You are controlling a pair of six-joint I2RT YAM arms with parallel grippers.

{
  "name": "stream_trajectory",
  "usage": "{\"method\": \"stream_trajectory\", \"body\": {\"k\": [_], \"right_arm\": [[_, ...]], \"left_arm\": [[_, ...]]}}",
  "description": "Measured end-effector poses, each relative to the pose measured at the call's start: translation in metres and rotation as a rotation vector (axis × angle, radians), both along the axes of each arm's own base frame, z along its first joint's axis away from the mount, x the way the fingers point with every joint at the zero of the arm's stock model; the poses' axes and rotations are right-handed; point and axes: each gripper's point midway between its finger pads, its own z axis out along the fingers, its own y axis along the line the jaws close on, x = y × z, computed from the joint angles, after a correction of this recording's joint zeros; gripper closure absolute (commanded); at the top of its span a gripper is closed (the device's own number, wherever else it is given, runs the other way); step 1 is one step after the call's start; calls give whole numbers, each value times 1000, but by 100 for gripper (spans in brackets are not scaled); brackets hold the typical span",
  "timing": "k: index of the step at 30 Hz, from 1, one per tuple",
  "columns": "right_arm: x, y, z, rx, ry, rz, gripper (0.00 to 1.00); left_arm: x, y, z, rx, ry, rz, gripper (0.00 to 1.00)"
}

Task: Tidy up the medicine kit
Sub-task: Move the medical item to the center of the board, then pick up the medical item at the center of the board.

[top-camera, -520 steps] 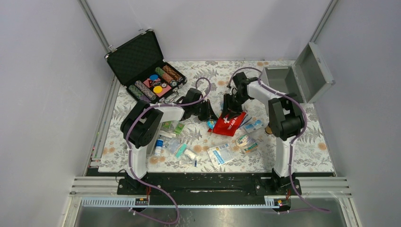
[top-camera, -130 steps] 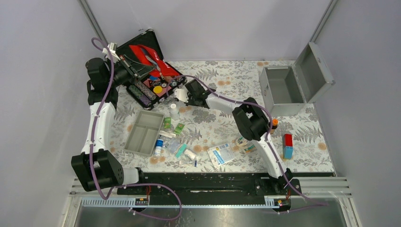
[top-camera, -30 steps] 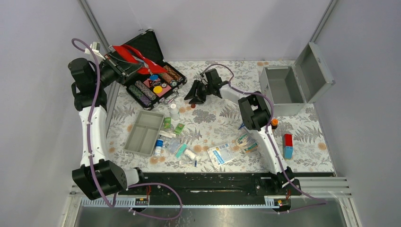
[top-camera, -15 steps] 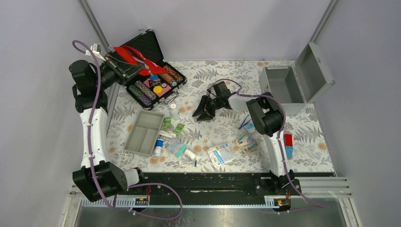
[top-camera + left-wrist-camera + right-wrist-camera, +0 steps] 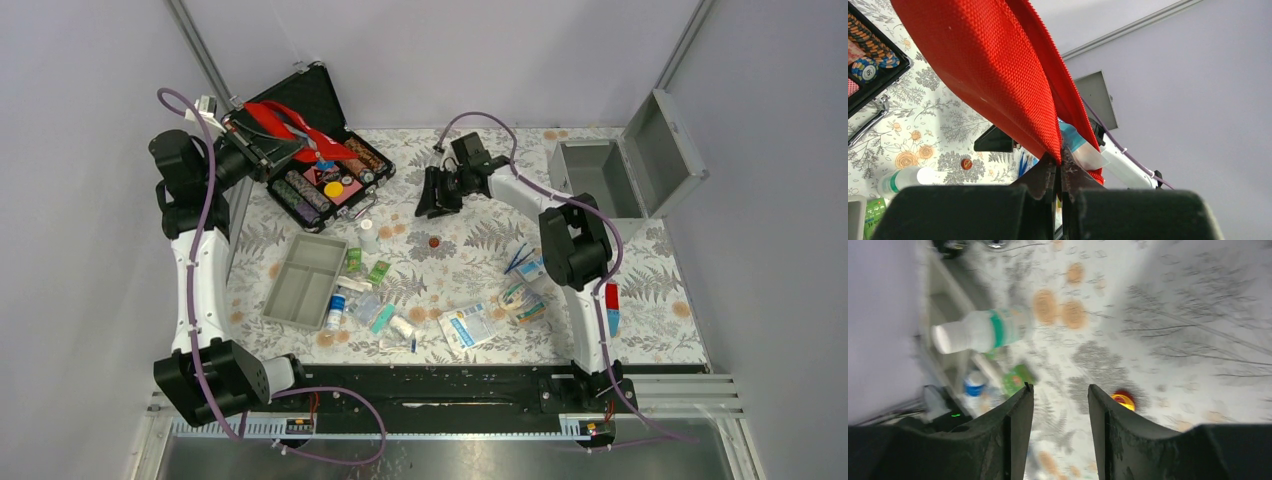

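1. I see the left end effector [image 5: 268, 138] raised at the far left. It grips a red pouch [image 5: 292, 120], held over the open black chip case [image 5: 315, 88].
2. The right end effector [image 5: 433, 195] sits above the far middle of the bench [image 5: 660, 330], near the case's right corner. A small red round item [image 5: 433, 241] lies just in front of it.
3. The medicine kit [image 5: 585, 215] stands far right, its lid tipped back and its grey interior showing.
4. A grey tray [image 5: 305, 280] lies left of centre, with a white bottle [image 5: 367, 235] near its far corner.
5. Loose packets [image 5: 470, 325] are scattered at the near middle. A red-and-blue box [image 5: 611, 305] lies beside the right arm.
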Motion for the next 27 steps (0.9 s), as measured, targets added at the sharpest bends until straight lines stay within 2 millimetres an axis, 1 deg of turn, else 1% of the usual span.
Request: {"method": "stream_trajectory", "body": {"k": [2,4,6,9,11,15,19,23,27], "right_arm": [[8,-12,-5,-92,-73,25,49],[11,-28,-12,-198,-154,81,47],[12,-42,-21,-311,-239,159,42],[2,-60,-36,-479,-326,308,41],[-7,-65,-42,-560,-369,414,42],[-21,-60,-46,-627,-437,564,44],[-31,-53,-47,-641,-461,647,45],[-22,-45,-47,-658,-482,668,46],[-14,-41,-54,-673,-476,680,47]], "left_arm": [[-1,-1,0,0,1,-4,100],[-1,-1,0,-1,1,-8,100],[-1,-1,0,-1,0,-10,100],[-2,-1,1,0,-2,-11,100],[-1,-1,0,0,-3,-11,100],[0,-1,-8,-4,9,-12,100],[-1,-1,-14,-10,25,-14,100],[-1,-1,-14,-9,24,-16,100],[-1,-2,-14,-9,23,-18,100]]}}
